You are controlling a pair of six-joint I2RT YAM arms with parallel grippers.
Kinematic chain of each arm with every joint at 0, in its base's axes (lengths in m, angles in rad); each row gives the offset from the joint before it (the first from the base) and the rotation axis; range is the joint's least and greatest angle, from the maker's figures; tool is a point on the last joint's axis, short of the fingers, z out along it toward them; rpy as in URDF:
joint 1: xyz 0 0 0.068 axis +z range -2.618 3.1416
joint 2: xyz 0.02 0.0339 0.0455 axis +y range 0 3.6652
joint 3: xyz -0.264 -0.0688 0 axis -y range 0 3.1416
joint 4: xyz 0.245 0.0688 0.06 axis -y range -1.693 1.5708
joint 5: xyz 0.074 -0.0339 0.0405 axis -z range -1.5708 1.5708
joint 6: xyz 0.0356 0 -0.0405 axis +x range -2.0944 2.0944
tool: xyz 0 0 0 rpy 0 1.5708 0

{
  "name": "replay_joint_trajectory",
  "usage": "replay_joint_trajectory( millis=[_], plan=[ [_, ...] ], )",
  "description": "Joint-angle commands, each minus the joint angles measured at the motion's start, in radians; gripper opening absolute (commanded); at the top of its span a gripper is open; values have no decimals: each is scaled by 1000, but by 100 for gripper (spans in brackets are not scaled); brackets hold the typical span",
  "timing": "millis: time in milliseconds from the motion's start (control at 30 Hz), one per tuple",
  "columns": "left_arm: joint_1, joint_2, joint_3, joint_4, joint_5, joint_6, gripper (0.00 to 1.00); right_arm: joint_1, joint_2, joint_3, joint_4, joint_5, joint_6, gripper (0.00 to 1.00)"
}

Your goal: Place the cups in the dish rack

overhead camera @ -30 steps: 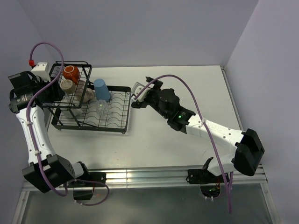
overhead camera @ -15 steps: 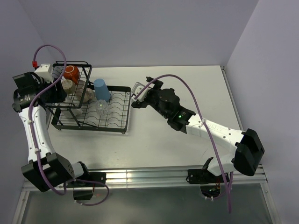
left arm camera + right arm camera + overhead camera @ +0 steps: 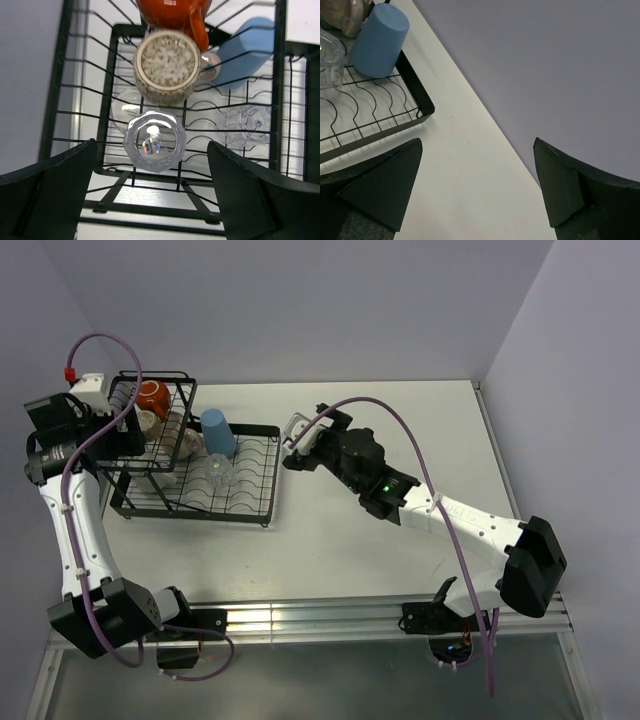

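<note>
The black wire dish rack stands at the left of the table. In the left wrist view a clear glass rests on the wires of the basket section, and my left gripper stands open around it, both fingers well apart from it. Behind the glass sit a speckled brownish cup and a dark orange cup. A blue tumbler and a second clear glass stand on the slotted tray. My right gripper hangs open and holds nothing, just right of the rack.
A pinkish mug's handle shows beside the speckled cup. The rack's near corner lies to the left of my right gripper, which is over bare white table. Grey walls close in at the back and both sides.
My left gripper has opened and let go of the clear glass, which now rests in the basket. The left wrist shifted slightly. The right arm has not moved.
</note>
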State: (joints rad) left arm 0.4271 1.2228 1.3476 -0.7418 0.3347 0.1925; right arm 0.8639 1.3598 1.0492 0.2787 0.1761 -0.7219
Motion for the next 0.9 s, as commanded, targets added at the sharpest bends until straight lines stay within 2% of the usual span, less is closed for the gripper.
replay_joint_trajectory(
  millis=[0, 133, 233, 267, 400, 467, 667, 867],
  plan=[
    [-14, -59, 116, 52, -28, -13, 99, -25, -50, 80, -12, 31, 67, 100],
    [-53, -17, 281, 12, -28, -28, 99, -68, -53, 178, -128, 33, 143, 100],
    [-141, 23, 335, 12, -80, -16, 99, -126, -53, 254, -220, 26, 225, 100],
    [-227, 30, 356, 25, -118, -8, 99, -141, -53, 273, -243, 20, 246, 100],
    [-418, 101, 404, 53, -243, -45, 99, -218, -76, 322, -329, 16, 335, 100],
    [-557, 136, 442, 47, -282, -68, 99, -256, -91, 322, -345, 20, 358, 100],
    [-819, 222, 397, 162, -329, -119, 99, -420, -148, 321, -446, -55, 525, 100],
    [-947, 322, 377, 182, -329, -217, 99, -548, -234, 201, -492, -142, 659, 100]
  ],
)
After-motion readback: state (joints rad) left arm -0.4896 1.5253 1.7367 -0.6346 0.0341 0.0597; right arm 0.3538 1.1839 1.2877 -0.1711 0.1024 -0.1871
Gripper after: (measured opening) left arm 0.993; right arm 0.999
